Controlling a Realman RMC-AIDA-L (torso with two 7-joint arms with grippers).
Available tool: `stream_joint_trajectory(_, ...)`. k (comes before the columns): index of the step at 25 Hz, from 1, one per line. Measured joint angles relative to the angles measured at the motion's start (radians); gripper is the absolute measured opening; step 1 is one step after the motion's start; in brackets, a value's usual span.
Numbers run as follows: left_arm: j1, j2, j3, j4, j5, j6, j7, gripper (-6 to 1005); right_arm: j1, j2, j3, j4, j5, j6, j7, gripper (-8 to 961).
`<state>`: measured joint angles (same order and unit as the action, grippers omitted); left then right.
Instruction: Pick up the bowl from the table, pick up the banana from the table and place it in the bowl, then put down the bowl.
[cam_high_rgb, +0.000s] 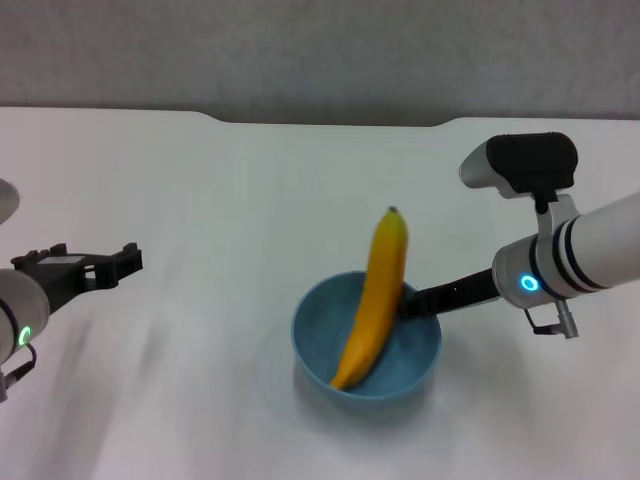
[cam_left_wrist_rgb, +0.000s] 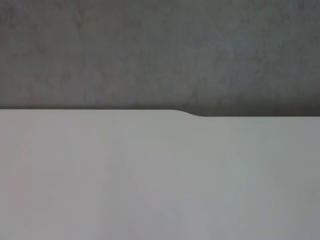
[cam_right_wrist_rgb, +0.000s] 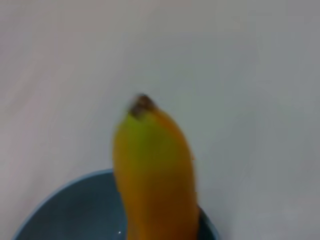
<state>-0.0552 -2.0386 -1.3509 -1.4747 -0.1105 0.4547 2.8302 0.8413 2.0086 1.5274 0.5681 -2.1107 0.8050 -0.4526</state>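
Bowl looks glossy, rigid and light, probably slippery; the rim is the sensible hold. Right pincer is opening at the rim's right side, the bowl resting on the surface. Banana leans inside, stem past the far rim, just left of that pincer. Left pincer is released, well apart.

You'll find no text, label, brand, number or sign to read anywhere here: none on the bowl, none on the banana resting in it, none on the surface beneath the bowl
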Motion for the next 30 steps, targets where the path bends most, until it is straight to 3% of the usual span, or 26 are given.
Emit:
stream_joint_trajectory(4, 0.021, 0.0, 0.01, -0.033, 0.0, 0.007, 0.0, 903, -0.079, -0.007, -0.003, 0.141, -0.006, 0.031, 0.0, 468)
stream_joint_trajectory(9, 0.041, 0.001, 0.003, -0.047, 0.0, 0.001, 0.001, 903, -0.245, -0.008, 0.019, 0.422, -0.081, 0.086, 0.0, 645)
stream_joint_trajectory(17, 0.071, 0.001, 0.002, -0.048, 0.001, -0.065, 0.001, 903, -0.437, -0.004, 0.053, 0.666, -0.06, 0.046, -0.139, 829)
stream_joint_trajectory(20, 0.102, 0.001, 0.009, -0.028, 0.0, -0.173, 0.0, 903, -0.521, -0.003, 0.049, 0.692, 0.054, -0.083, -0.251, 827)
stream_joint_trajectory(24, 0.132, -0.001, 0.026, 0.12, 0.0, -0.47, -0.008, 903, -0.613, -0.002, 0.014, 0.671, 0.29, -0.259, -0.516, 823)
stream_joint_trajectory(25, 0.132, -0.001, 0.026, 0.12, 0.0, -0.47, -0.008, 903, -0.629, -0.001, -0.007, 0.665, 0.348, -0.298, -0.586, 822)
stream_joint_trajectory(27, 0.134, -0.001, 0.042, 0.211, -0.001, -0.621, -0.011, 903, -0.667, -0.001, -0.086, 0.646, 0.474, -0.425, -0.805, 819)
stream_joint_trajectory(28, 0.134, -0.001, 0.042, 0.211, -0.001, -0.621, -0.011, 903, -0.667, -0.001, -0.086, 0.646, 0.474, -0.425, -0.805, 819)
stream_joint_trajectory(30, 0.127, -0.001, 0.058, 0.297, -0.001, -0.766, -0.012, 903, -0.672, -0.001, -0.128, 0.625, 0.532, -0.483, -0.893, 819)
